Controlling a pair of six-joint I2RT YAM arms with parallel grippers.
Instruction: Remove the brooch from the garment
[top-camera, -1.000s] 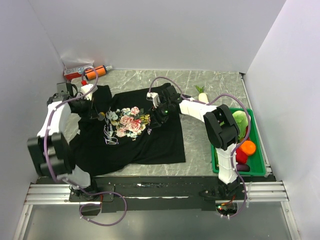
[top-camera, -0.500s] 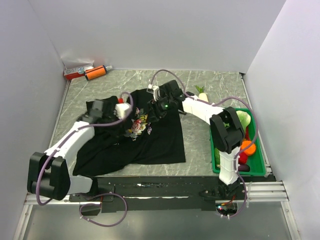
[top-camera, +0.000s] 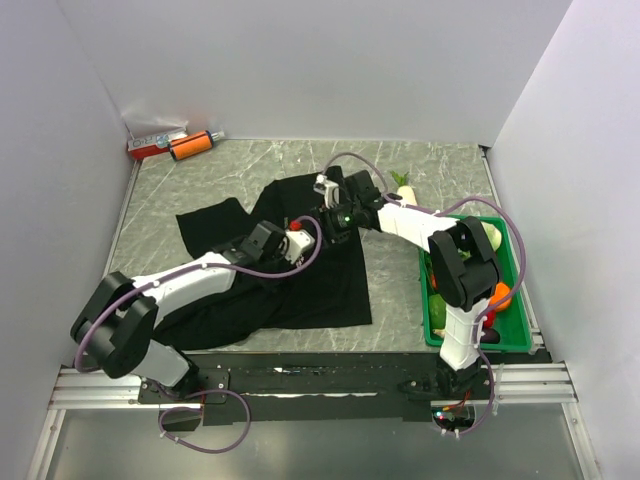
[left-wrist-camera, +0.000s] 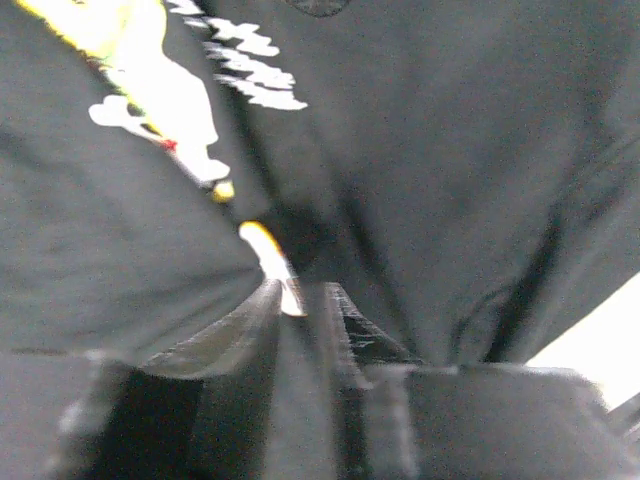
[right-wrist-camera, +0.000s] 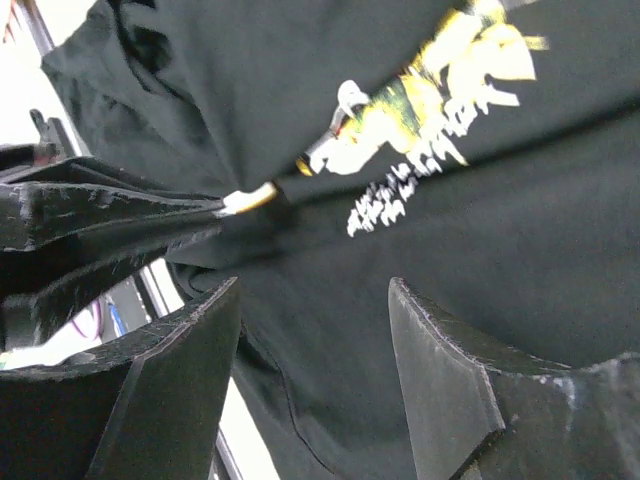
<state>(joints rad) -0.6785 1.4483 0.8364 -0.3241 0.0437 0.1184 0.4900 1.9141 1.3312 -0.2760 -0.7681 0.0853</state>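
Note:
The garment (top-camera: 330, 280) is a black T-shirt lying on the table, its left part folded over so the print is hidden from above. My left gripper (top-camera: 296, 238) lies on the fold, slightly open at the brooch (left-wrist-camera: 265, 255), a small yellowish piece at the fingertips, still against the fabric. The brooch also shows in the right wrist view (right-wrist-camera: 250, 200), at the left fingertips (right-wrist-camera: 120, 215). The printed design (right-wrist-camera: 440, 90) sits just beside it. My right gripper (top-camera: 335, 218) is open and empty, close over the shirt (right-wrist-camera: 500, 250) just right of the left gripper.
A green tray (top-camera: 520, 300) with vegetables and an orange fruit (top-camera: 497, 295) stands at the right edge. An orange and red tool (top-camera: 190, 145) lies at the back left corner. A white vegetable (top-camera: 405, 190) lies behind the right arm. Walls enclose three sides.
My left arm has swung from the back left to the middle, dragging the shirt's left part over the print. My right gripper has shifted slightly right.

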